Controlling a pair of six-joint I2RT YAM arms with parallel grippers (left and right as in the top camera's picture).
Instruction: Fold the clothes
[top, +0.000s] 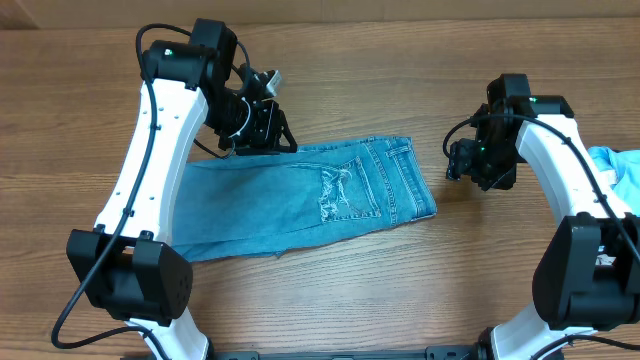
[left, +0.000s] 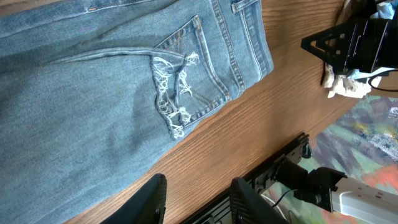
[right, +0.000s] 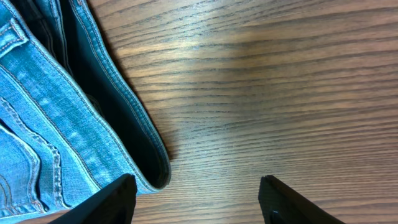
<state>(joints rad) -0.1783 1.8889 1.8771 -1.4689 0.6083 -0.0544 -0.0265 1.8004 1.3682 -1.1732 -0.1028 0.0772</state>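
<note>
While both arms hang over the table (top: 400, 290), overhead shows the jeans (top: 300, 195) flat across the middle, legs running left, waistband (top: 415, 180) at the right end, pocket (top: 345, 190) facing up. Left gripper (top: 262, 128) sits at the far edge of the denim. Right gripper (top: 478, 163) is just right of the waistband, not touching. Jaw gap is not readable from here.

Left wrist: jaws apart, nothing between them, fingers (left: 152, 199) above denim and bare wood. The frayed pocket (left: 186, 68) lies ahead.

Right wrist: jaws wide apart and empty. The waistband corner (right: 149, 168) lies at the left, just beside the left finger (right: 106, 202), and mostly wood lies between the jaws.

Risks:
- The right jaws likely close on bare wood, since they line up beside the corner rather than over it.
- Coming down too hard may jam the fingertips on the table.
- A pinch on the top waistband layer alone would open the jeans instead of folding them.
- One arm pulling without the other would drag and bunch the cloth.
</note>
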